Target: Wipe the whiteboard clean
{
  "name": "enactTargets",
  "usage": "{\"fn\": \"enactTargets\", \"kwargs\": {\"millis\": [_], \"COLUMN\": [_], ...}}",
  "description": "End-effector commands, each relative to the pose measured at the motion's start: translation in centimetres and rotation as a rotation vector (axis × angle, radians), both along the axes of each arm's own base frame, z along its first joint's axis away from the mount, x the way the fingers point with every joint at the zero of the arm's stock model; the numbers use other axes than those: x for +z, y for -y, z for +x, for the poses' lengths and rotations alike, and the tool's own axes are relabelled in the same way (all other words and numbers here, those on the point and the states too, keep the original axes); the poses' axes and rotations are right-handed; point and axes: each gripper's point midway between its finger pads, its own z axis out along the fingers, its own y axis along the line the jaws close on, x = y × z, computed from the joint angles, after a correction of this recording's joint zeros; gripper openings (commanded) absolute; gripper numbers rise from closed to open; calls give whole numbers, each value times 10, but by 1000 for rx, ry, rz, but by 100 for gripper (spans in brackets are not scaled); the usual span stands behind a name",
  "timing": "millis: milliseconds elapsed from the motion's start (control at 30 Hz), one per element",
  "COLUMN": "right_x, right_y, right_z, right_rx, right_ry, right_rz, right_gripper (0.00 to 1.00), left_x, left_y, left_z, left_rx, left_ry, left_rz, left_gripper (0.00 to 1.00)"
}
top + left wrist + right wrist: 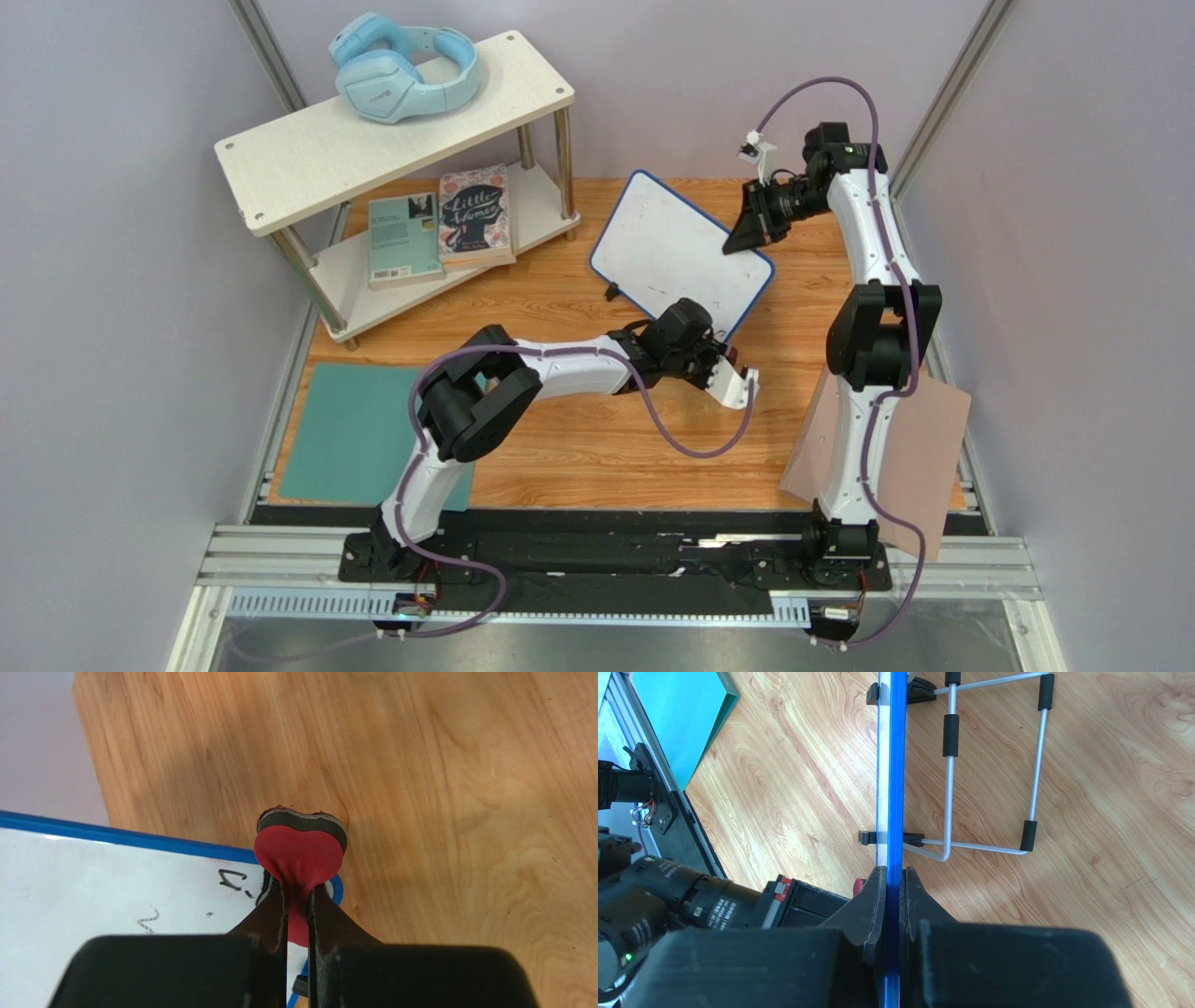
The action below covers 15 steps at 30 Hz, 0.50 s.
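Note:
The whiteboard (673,249), white with a blue rim, stands tilted on a wire stand (990,770) at the back middle of the wooden table. My right gripper (744,238) is shut on its right edge; in the right wrist view the blue rim (896,777) runs edge-on between the fingers. My left gripper (690,336) is shut on a red heart-shaped eraser (300,855) with a dark felt layer, at the board's lower corner. Faint black marks (235,880) remain on the board (105,882) next to the eraser.
A white two-tier shelf (407,126) at the back left holds blue headphones (404,67) and two books (442,221). A teal mat (358,431) lies at the front left. A pinkish-tan sheet (926,448) lies at the front right under the right arm.

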Motion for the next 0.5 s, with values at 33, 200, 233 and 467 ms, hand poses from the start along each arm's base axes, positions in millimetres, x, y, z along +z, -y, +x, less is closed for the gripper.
{"fn": "enactTargets", "kwargs": {"millis": [33, 200, 233, 467], "right_x": [-47, -47, -47, -46], "right_y": [-6, -7, -7, -7], "right_z": [-31, -30, -30, -30], "right_rx": [89, 85, 85, 84], "right_ry": [-156, -159, -157, -156], "right_rz": [-104, -97, -97, -98], "right_gripper": [0, 0, 0, 0], "left_x": [-13, 13, 17, 64], "left_y": [-1, 6, 9, 32], "left_z": [2, 24, 26, 38], "left_rx": [41, 114, 119, 149], "left_ry": [8, 80, 85, 98], "left_rz": [21, -41, -50, -189], "left_gripper": [0, 0, 0, 0]}}
